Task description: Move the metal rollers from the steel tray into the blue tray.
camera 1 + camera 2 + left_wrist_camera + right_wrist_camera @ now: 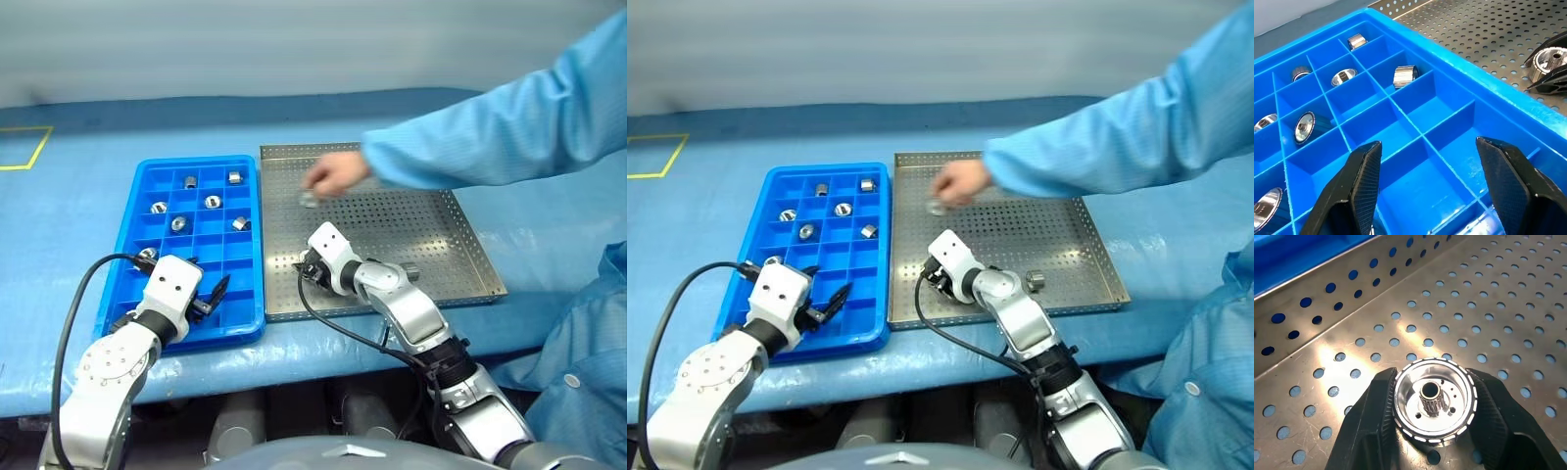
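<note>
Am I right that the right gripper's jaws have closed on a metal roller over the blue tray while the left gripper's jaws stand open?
Not quite: the right gripper has closed on the metal roller over the steel tray, not the blue tray, as the right wrist view shows. The left gripper is open, as you say.

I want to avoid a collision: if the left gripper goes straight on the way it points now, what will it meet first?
Probably the blue tray: the open left gripper points down into its empty compartments, so it would likely meet a divider or the floor there first; depth is unclear.
</note>
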